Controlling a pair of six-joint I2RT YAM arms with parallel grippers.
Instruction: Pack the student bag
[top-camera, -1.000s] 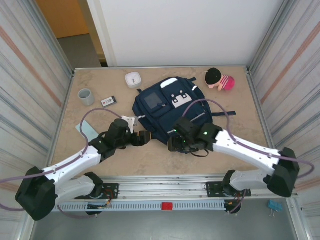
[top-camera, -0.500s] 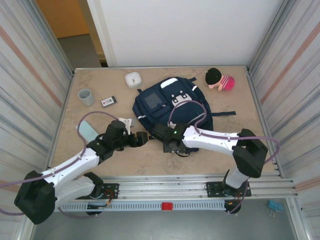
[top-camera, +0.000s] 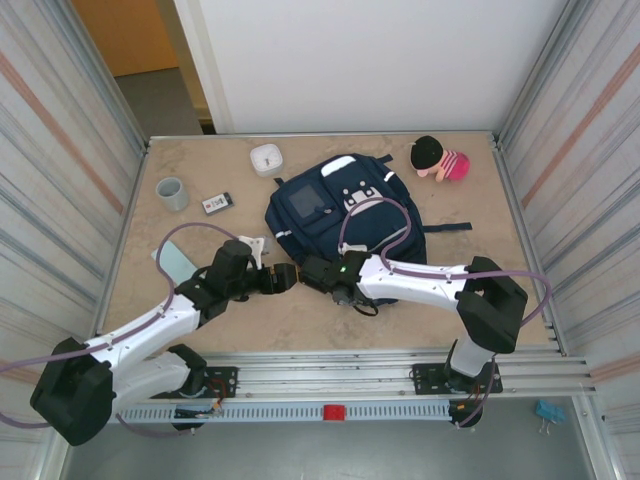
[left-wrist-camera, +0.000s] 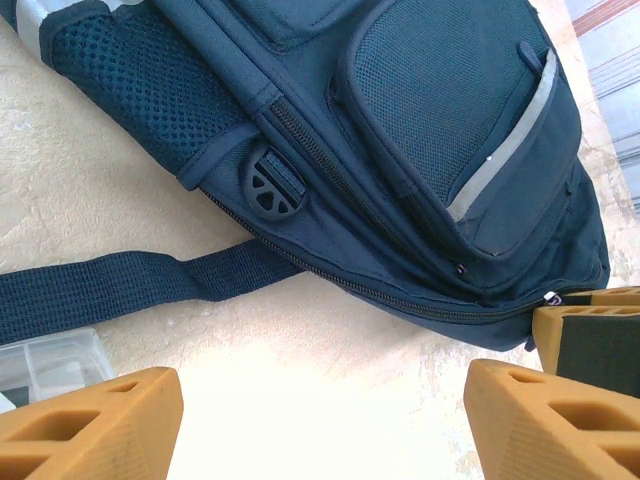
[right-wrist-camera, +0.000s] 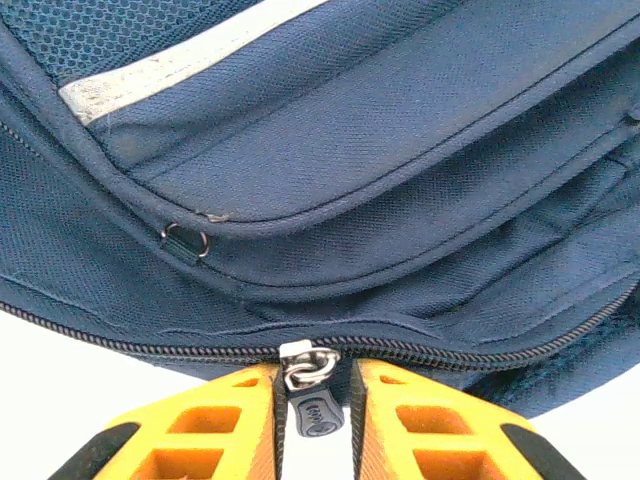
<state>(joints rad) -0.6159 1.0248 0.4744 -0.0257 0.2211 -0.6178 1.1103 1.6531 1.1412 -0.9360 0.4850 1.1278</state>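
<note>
Lying flat just beyond right claw (top-camera: 312, 272): large navy-blue white-striped fabric backpack (top-camera: 340, 215), judged soft, floppy, light. Best taken by small dark zipper pull (right-wrist-camera: 314, 412), between that claw's orange fingers (right-wrist-camera: 200, 430). Left claw (top-camera: 283, 277) spread wide, empty, alongside.

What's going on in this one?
The right end effector is partly open around the small metal zipper pull at the near edge of the large navy-blue fabric backpack with thin white stripes, which lies flat on the table. The zipper along that edge looks closed. The left end effector hangs open beside the bag's near-left corner, holding nothing.
</note>
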